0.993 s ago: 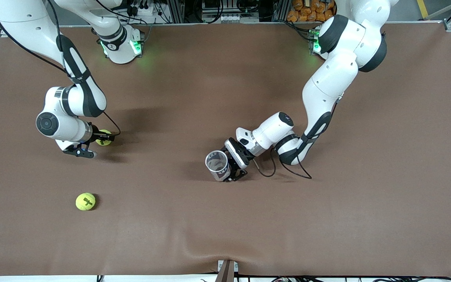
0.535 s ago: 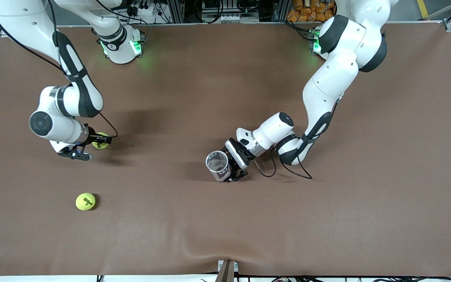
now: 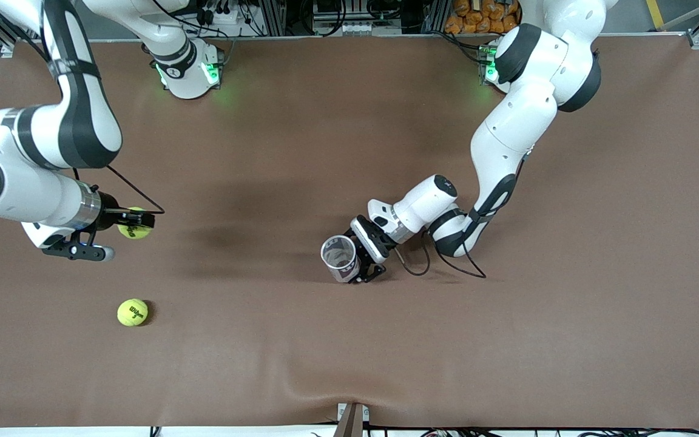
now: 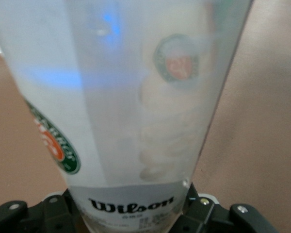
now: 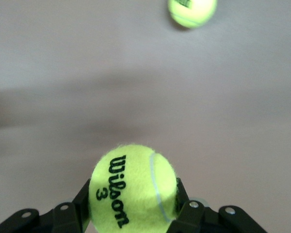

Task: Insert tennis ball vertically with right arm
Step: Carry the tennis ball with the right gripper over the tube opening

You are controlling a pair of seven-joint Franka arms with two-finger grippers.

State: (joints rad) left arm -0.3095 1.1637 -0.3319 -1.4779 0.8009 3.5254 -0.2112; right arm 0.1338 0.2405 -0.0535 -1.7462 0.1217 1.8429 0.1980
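We are counting two tennis balls and one clear tube. Right end effector (image 3: 137, 222) is clamping one tennis ball (image 3: 135, 223) above the worktop (image 3: 568, 303); second ball (image 3: 132, 312) is lying below. Left end effector (image 3: 358, 262) is gripping the tube (image 3: 338, 256) upright.

Two tennis balls (image 3: 135, 223) (image 3: 133, 312), one clear ball tube (image 3: 340, 257), and two robot arms.

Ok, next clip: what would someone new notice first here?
Probably the right hand, shut on a yellow tennis ball and lifted above the brown table at the right arm's end. Next, the left hand near the table's middle, shut on a clear ball tube with its open mouth up. A second ball lies loose, nearer the front camera.
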